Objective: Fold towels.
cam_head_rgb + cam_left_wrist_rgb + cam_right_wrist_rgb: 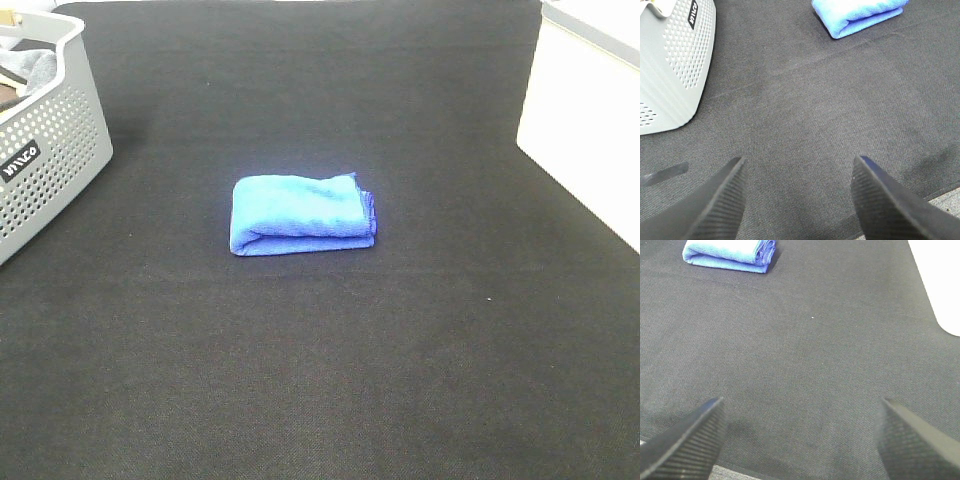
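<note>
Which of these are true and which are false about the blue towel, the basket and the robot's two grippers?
1. The towel is folded up. True.
2. The towel is inside the basket. False: it lies on the black mat, apart from the basket.
3. The left gripper is open. True.
4. The right gripper holds the towel. False: it is open and empty, away from the towel.
5. The basket is red. False: it is grey.

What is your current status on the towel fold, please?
Both tools open, empty: left tool, right tool. Blue towel folded, mid-mat. Grey basket far left, not obstructing.
</note>
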